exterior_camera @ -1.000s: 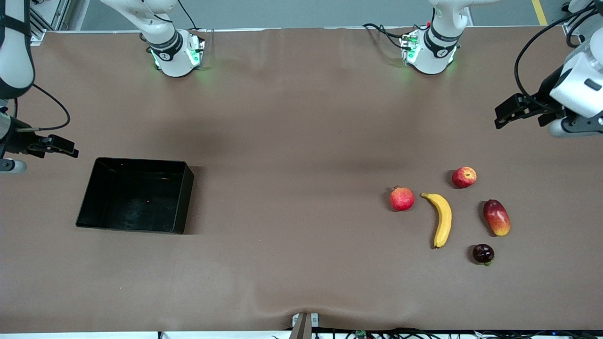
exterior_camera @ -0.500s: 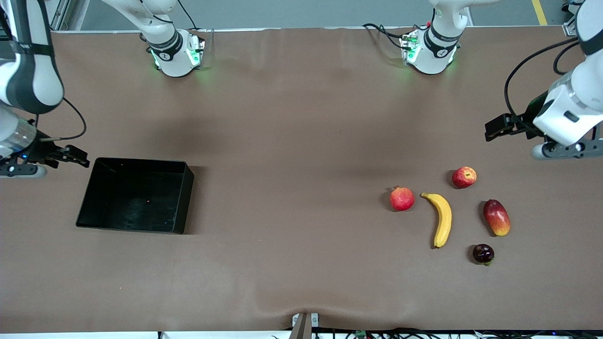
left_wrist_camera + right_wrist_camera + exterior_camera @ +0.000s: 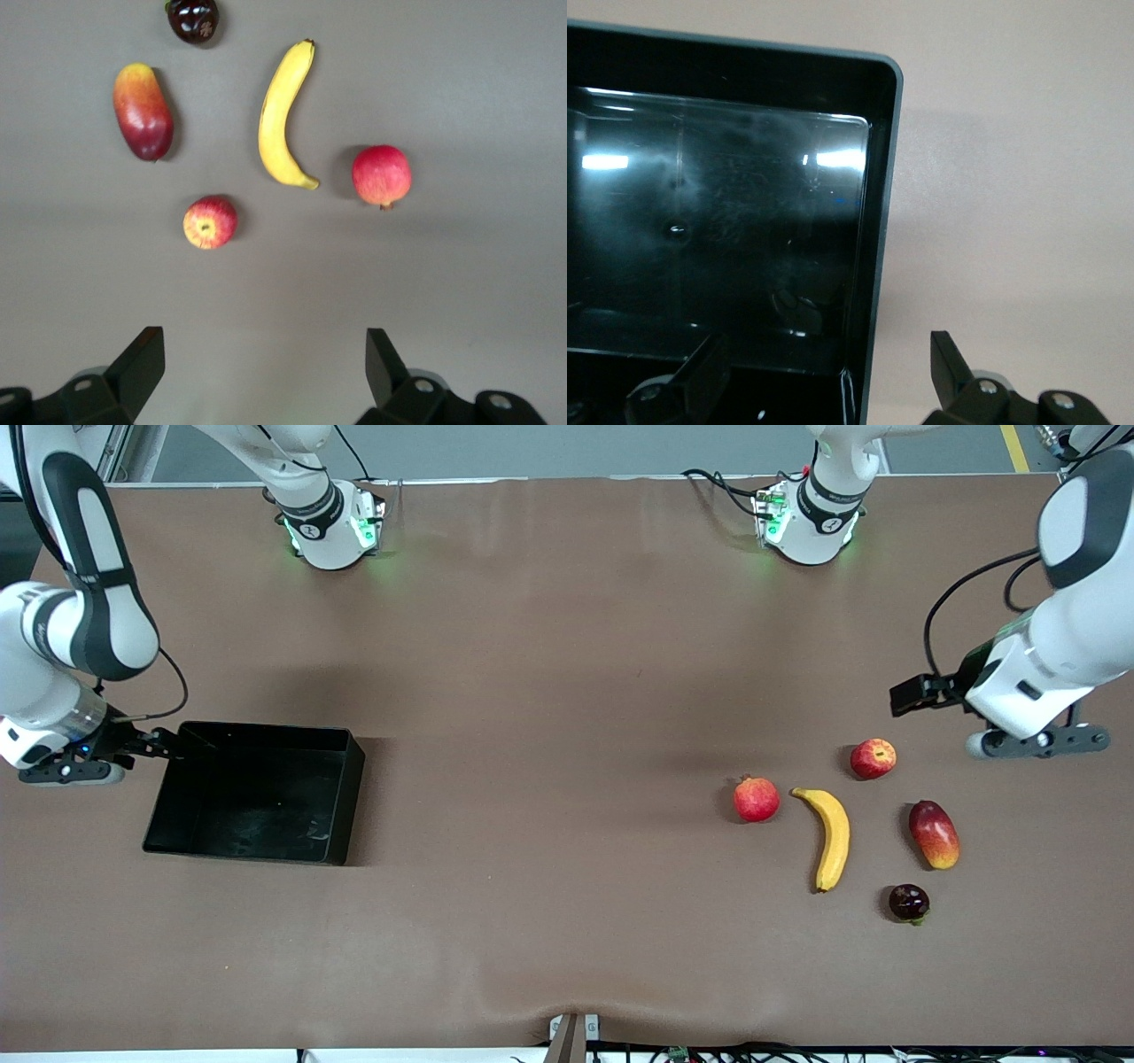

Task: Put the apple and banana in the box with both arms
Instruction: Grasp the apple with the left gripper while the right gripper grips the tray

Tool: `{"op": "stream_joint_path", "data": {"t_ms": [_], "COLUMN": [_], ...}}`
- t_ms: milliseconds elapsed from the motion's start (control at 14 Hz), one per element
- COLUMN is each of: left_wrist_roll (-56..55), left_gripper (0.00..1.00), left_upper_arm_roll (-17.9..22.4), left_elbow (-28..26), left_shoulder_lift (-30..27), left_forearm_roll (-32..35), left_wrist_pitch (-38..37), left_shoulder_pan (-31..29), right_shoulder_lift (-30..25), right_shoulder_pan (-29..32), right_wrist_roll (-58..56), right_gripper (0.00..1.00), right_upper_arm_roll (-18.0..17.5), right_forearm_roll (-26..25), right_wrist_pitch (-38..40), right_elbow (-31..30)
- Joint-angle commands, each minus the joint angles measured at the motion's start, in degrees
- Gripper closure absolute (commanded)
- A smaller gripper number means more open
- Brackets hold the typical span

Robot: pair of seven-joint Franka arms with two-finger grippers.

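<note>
The apple (image 3: 873,758) lies on the brown table at the left arm's end, with the banana (image 3: 830,837) a little nearer the front camera. The empty black box (image 3: 353,797) sits at the right arm's end. My left gripper (image 3: 911,693) is open and empty over bare table close to the apple. In the left wrist view the apple (image 3: 210,222) and banana (image 3: 283,119) lie ahead of the left gripper (image 3: 265,343). My right gripper (image 3: 164,744) is open and empty over the box's corner. In the right wrist view the right gripper (image 3: 826,352) straddles the box's wall (image 3: 881,177).
Beside the banana lie a pinkish-red crowned fruit (image 3: 756,798), a red-yellow mango (image 3: 934,833) and a small dark fruit (image 3: 908,903). They also show in the left wrist view: crowned fruit (image 3: 382,175), mango (image 3: 142,112), dark fruit (image 3: 193,18). The arm bases stand along the table's top edge.
The left gripper has moved in from the table's end toward the apple. The right gripper has moved in to the box's corner. The fruit and the box have not moved.
</note>
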State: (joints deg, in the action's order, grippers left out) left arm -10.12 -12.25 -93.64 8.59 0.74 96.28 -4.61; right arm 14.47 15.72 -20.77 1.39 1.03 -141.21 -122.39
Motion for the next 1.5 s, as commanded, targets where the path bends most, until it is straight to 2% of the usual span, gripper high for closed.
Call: {"op": "stream_joint_path", "data": {"t_ms": [0, 214, 429, 714, 1143, 1214, 1357, 1429], "left_wrist_roll": [-0.16, -0.07, -0.07, 1.07, 1.07, 0.98, 0.98, 0.98], "left_gripper": [0.00, 0.00, 0.00, 0.00, 0.00, 0.00, 0.00, 0.00], "left_upper_arm_roll": [-0.32, -0.40, -0.40, -0.40, 0.03, 0.04, 0.04, 0.04], "left_elbow": [-7.75, -15.67, -19.29, -19.65, -19.47, -19.47, -19.56, -19.56], "left_shoulder_lift": [-0.86, 0.01, 2.21, 7.22, 13.37, 14.08, 15.22, 15.49], "left_forearm_roll": [1.28, 2.95, 2.95, 3.04, 3.48, 4.79, 8.65, 8.93], "left_wrist_pitch": [8.45, 17.78, 21.75, 24.12, 27.73, 27.73, 27.73, 27.73], "left_shoulder_pan": [-1.10, -4.43, -5.84, -8.30, -8.57, -8.40, -8.66, -9.53], "right_shoulder_lift": [2.92, 4.68, 7.31, 8.29, 9.52, 9.61, 9.52, 9.61], "right_shoulder_pan": [1.07, 1.25, 1.77, 1.95, 1.95, 1.95, 1.95, 1.95], "right_wrist_roll": [-1.11, -1.11, -1.20, -1.20, -1.20, -1.20, -1.20, -1.20], "right_gripper": [0.00, 0.00, 0.00, 0.00, 0.00, 0.17, 0.80, 1.00], "right_upper_arm_roll": [-0.86, -0.86, -0.86, -0.86, -0.86, -0.86, -0.86, -0.86], "right_forearm_roll": [0.90, 0.90, 0.90, 0.90, 0.90, 0.90, 0.90, 0.90], "right_wrist_pitch": [-2.65, -3.98, -6.00, -6.18, -6.18, -6.18, -6.18, -6.18], "right_elbow": [0.92, 1.01, 1.19, 1.63, 1.98, 1.98, 2.07, 2.07]}}
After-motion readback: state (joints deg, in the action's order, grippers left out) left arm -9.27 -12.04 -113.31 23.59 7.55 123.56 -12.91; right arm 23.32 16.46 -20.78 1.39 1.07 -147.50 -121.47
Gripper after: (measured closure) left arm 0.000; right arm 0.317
